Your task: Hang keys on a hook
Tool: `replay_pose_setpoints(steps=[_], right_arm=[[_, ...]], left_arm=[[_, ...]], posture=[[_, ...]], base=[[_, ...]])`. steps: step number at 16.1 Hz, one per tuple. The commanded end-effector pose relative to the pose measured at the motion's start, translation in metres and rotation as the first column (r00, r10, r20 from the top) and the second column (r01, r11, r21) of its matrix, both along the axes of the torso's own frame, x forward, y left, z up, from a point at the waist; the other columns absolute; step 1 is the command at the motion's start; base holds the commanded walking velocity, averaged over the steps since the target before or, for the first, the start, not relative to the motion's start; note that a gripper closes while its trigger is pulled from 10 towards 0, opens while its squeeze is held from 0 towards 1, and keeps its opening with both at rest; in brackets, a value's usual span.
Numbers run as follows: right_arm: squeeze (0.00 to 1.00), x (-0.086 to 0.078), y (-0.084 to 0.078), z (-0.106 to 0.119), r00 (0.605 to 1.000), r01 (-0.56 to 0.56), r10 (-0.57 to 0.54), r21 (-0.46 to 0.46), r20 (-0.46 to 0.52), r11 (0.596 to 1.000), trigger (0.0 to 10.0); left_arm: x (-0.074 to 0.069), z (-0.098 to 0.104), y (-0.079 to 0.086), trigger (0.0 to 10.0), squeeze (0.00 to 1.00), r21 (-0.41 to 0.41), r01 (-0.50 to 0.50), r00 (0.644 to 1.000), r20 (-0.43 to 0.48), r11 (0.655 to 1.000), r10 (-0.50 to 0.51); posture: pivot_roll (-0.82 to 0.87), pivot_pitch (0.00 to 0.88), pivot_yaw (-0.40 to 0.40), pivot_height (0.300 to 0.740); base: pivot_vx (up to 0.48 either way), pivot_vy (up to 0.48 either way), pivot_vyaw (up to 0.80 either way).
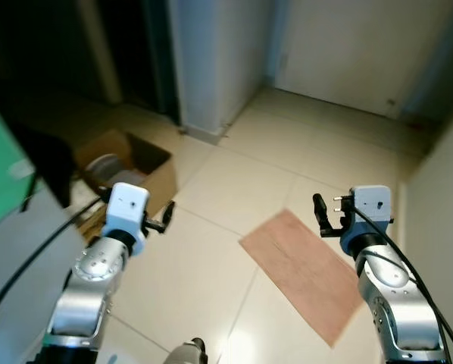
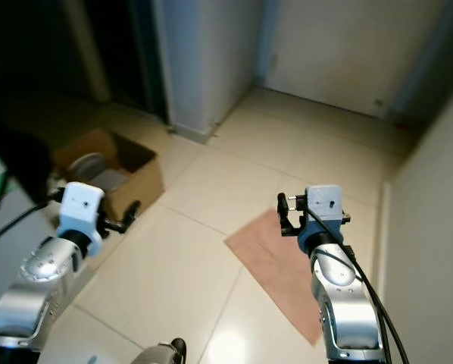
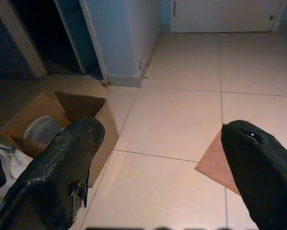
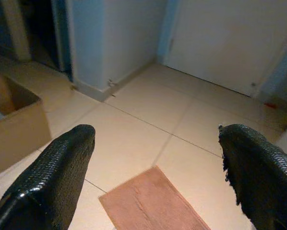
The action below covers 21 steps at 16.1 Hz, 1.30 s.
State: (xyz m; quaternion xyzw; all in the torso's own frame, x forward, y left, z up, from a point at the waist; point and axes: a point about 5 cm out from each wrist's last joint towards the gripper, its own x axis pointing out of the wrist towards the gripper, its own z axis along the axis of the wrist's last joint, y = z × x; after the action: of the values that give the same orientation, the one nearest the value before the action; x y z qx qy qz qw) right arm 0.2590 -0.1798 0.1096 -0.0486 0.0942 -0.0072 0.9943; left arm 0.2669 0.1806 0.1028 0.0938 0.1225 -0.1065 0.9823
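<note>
Keys and hook lie nowhere I can find, so my left gripper [image 1: 168, 215] and right gripper [image 1: 323, 216] ride spread and empty while I search, pale tiled floor [image 1: 234, 182] ahead, open brown cardboard box [image 1: 132, 163] at ten o'clock.

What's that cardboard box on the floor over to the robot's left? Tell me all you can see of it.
The cardboard box is plain brown, sitting on the tiled floor to the robot's left, near a white wall corner and a dark doorway. Its top is open, with flaps up. Inside lies something round and pale grey; what it is cannot be told. The left gripper is near it in the head views but does not touch it.
</note>
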Motion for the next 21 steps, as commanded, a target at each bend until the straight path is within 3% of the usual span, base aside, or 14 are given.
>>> replay_pose_setpoints(steps=[1, 7, 15, 16, 17, 21], right_arm=[[1.00, 0.000, -0.003, 0.001, 1.000, 0.009, -0.009, -0.010, 0.001, 1.000, 10.0], [1.00, 0.000, -0.008, 0.000, 0.995, 0.093, -0.094, 0.029, 0.014, 0.995, 10.0], [1.00, 0.003, -0.011, -0.002, 0.993, 0.121, -0.120, 0.067, -0.012, 0.990, 10.0], [1.00, 0.003, -0.011, -0.001, 0.993, 0.121, -0.121, 0.065, -0.010, 0.991, 10.0], [1.00, 0.002, -0.011, -0.001, 0.992, 0.123, -0.123, 0.063, -0.009, 0.990, 10.0], [1.00, -0.002, -0.012, -0.002, 0.990, 0.140, -0.140, 0.043, -0.009, 0.989, 10.0]], left_arm=[[0.001, 0.005, -0.005, 10.0, 1.00, -0.013, 0.013, 1.000, 0.020, 1.000, -0.012], [0.009, 0.003, -0.006, 10.0, 1.00, -0.043, -0.006, 1.000, -0.027, 0.999, 0.005], [0.020, 0.009, -0.012, 10.0, 1.00, -0.029, -0.004, 1.000, 0.020, 1.000, 0.004], [0.022, 0.010, -0.012, 10.0, 0.17, -0.024, -0.006, 1.000, 0.028, 1.000, 0.007], [0.022, 0.010, -0.012, 10.0, 0.13, -0.027, -0.001, 1.000, 0.026, 1.000, 0.002], [0.025, 0.008, -0.017, 10.0, 0.24, -0.047, 0.036, 0.999, 0.014, 0.998, -0.035]], posture=[[-0.11, 0.000, -0.030, 0.740], [-0.13, 0.000, -0.003, 0.740], [-0.14, 0.000, 0.015, 0.740], [-0.14, 0.000, 0.021, 0.740], [-0.14, 0.000, 0.021, 0.740], [-0.17, 0.000, 0.048, 0.740]], base=[[0.000, 0.000, 0.80], [0.000, 0.000, 0.80], [0.000, 0.000, 0.80], [0.000, 0.000, 0.80], [0.000, 0.000, 0.80], [0.000, 0.000, 0.80]])
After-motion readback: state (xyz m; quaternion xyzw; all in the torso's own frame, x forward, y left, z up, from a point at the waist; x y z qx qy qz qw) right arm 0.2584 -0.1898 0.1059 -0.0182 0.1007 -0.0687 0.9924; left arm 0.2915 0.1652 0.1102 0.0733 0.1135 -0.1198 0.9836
